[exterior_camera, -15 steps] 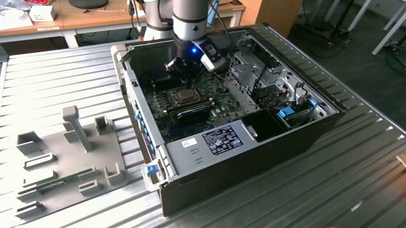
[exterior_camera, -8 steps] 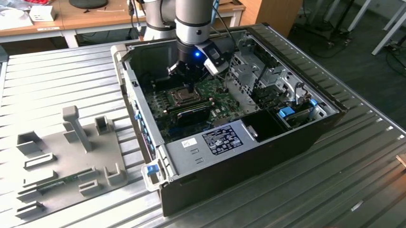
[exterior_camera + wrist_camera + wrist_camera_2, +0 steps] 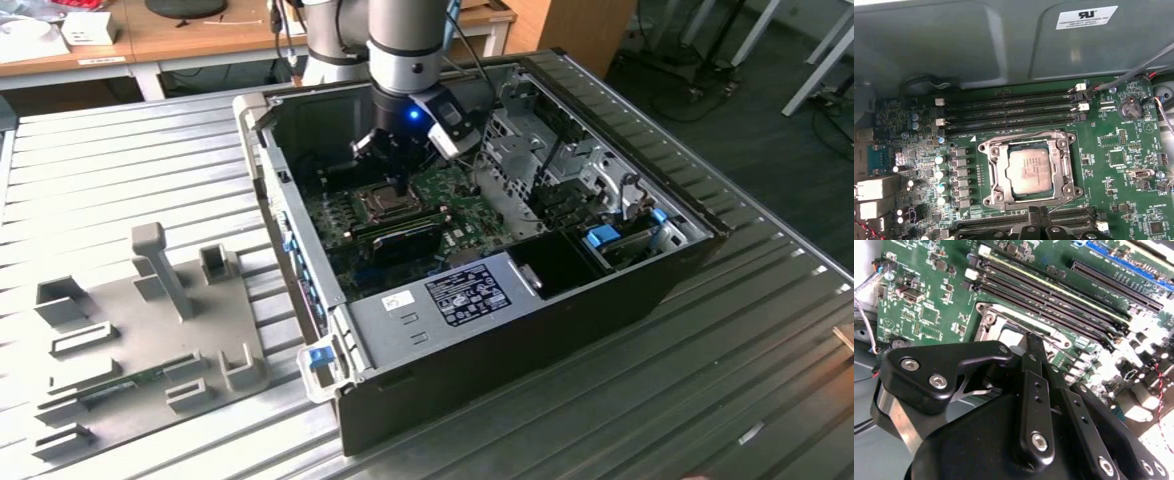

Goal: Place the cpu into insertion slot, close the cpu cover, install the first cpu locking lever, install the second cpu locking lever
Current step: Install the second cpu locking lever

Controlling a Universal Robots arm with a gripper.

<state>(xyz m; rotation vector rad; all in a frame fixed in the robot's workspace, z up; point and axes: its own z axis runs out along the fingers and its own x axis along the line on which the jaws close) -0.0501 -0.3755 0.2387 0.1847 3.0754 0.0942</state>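
In the first wrist view the cpu (image 3: 1029, 171), a silvery-tan square, lies in the insertion slot (image 3: 985, 201) on the green board. The cpu cover (image 3: 992, 170), a thin metal frame, lies flat around it. A thin locking lever rod (image 3: 1064, 204) runs along the socket edge nearest my gripper (image 3: 1039, 218), whose black fingers stand close together at that edge. In the second wrist view the gripper (image 3: 1034, 341) ends just over the socket's metal rim (image 3: 985, 320). The exterior view has the gripper (image 3: 398, 183) low inside the case, right above the socket (image 3: 390, 203).
Long black memory slots (image 3: 1009, 107) flank the socket on two sides. The open computer case (image 3: 561, 300) walls the board in; its grey wall (image 3: 979, 45) rises beyond the slots. Cables (image 3: 1134, 70) cross one corner. A grey fixture plate (image 3: 134, 330) lies at the exterior view's left.
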